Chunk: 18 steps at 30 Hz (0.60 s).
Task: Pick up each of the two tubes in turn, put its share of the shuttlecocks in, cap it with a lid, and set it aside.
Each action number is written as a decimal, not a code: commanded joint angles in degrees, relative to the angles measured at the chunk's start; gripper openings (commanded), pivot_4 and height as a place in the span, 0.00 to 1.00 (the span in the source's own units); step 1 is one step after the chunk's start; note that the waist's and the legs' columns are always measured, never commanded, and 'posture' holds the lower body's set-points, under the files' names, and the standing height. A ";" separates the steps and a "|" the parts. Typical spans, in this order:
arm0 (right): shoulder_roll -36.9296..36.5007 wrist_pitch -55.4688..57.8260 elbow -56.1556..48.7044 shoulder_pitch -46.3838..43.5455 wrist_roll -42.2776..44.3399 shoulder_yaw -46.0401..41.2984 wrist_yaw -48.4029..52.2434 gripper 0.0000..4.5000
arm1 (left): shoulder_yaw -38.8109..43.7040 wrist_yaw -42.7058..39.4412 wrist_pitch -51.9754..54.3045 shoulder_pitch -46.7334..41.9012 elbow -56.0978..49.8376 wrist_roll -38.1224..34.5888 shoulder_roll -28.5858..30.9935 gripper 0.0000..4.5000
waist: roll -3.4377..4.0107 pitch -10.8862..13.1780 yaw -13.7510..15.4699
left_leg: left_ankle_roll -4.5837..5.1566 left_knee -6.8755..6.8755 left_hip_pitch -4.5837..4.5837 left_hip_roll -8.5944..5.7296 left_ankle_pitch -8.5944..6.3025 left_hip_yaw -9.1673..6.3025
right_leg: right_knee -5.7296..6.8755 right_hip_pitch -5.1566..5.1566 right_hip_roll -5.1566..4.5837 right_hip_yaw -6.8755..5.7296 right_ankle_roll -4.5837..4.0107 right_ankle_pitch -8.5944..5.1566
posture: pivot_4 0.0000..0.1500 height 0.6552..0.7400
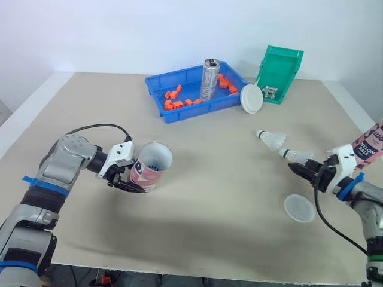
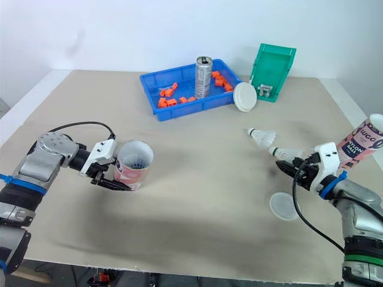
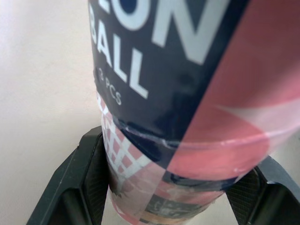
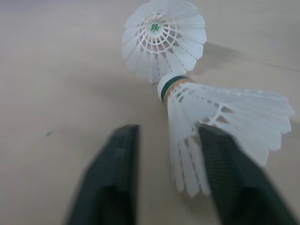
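One shuttlecock (image 4: 225,117) lies at the right gripper's (image 4: 168,133) open tips, another (image 4: 161,37) just beyond. A lid (image 1: 299,208) lies beside that gripper. A tube (image 1: 154,161) sits within the left gripper (image 1: 135,175).

Pink-and-navy tube (image 1: 151,165) tilts, mouth open; two white shuttlecocks (image 1: 275,140) lie, seemingly touching.

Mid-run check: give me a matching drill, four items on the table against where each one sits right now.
1. open tube
2. silver can
3. far lid
4. near lid

A. flat on the table by the right gripper
B. clamped in the left gripper
C. standing in the blue tray
D. propped up between that tray and the green bin

Pairs: 1-B, 2-C, 3-D, 4-A
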 commanded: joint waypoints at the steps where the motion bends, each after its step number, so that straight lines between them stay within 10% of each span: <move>1: -1.09 -1.07 -1.18 0.18 0.69 -1.73 0.75 0.03 | -2.71 -1.33 1.04 2.16 -1.32 0.95 -0.39 0.63 | 0.01 0.00 -0.02 | 0.01 0.00 0.00 -0.01 -0.01 0.01 | 0.00 0.00 -0.01 0.02 -0.03 0.01 | 1.00 1.00; 10: -7.07 6.25 -24.71 1.80 7.59 -5.21 2.82 0.01 | -2.57 -1.50 1.15 2.28 -1.40 1.17 -0.32 0.63 | 0.29 0.02 -0.17 | 0.03 0.00 -0.01 -0.03 -0.03 0.03 | 0.01 -0.03 -0.04 0.06 0.04 -0.03 | 1.00 1.00; 18: -6.60 10.02 -45.55 -11.17 10.32 16.73 9.46 0.01 | -2.84 -1.76 0.60 1.32 0.08 1.76 -1.32 0.63 | 0.10 0.03 0.03 | 0.03 0.03 0.00 0.04 -0.03 -0.08 | -0.01 0.01 0.01 -0.06 0.06 -0.04 | 1.00 1.00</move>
